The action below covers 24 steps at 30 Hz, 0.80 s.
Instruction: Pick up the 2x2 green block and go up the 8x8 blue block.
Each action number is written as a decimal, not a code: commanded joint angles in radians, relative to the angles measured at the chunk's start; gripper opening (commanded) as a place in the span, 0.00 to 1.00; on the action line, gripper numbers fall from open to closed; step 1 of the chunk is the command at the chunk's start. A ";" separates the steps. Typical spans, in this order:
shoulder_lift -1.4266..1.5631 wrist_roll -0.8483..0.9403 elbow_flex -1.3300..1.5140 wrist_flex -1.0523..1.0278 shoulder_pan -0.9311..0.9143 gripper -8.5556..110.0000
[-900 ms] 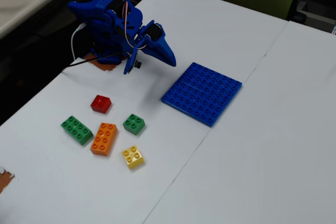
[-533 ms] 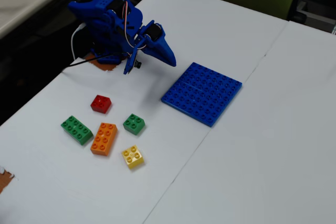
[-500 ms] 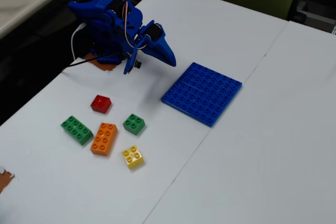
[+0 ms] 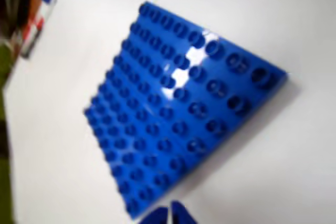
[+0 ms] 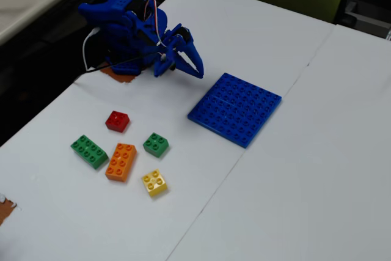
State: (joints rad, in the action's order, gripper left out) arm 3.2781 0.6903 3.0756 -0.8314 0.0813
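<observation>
The small green brick lies untouched on the tabletop in the fixed view, with the red brick to its far left, the orange brick to its left and the yellow brick just nearer, so the step in hand is judged to be the reach. The gripper hangs clenched and empty near the folded arm, at the far-left side of the blue plate. Spread the fingers first, descend vertically over the four studs, and avoid the longer green brick at far left.
</observation>
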 commanded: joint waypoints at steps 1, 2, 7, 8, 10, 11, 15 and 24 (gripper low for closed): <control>0.043 0.738 -0.071 -0.245 -0.021 0.07; 0.043 0.859 -0.109 -0.311 -0.054 0.07; 0.043 1.114 -0.235 -0.491 -0.110 0.07; 0.043 1.144 -0.245 -0.517 -0.118 0.07; 0.043 1.157 -0.265 -0.546 -0.124 0.07; 0.043 1.158 -0.276 -0.551 -0.124 0.07; 0.043 1.150 -0.311 -0.552 -0.109 0.07; -0.442 1.032 -0.811 -0.690 -0.080 0.07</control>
State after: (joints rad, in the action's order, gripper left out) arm 3.0588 1.7319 2.5004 -1.4772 0.0031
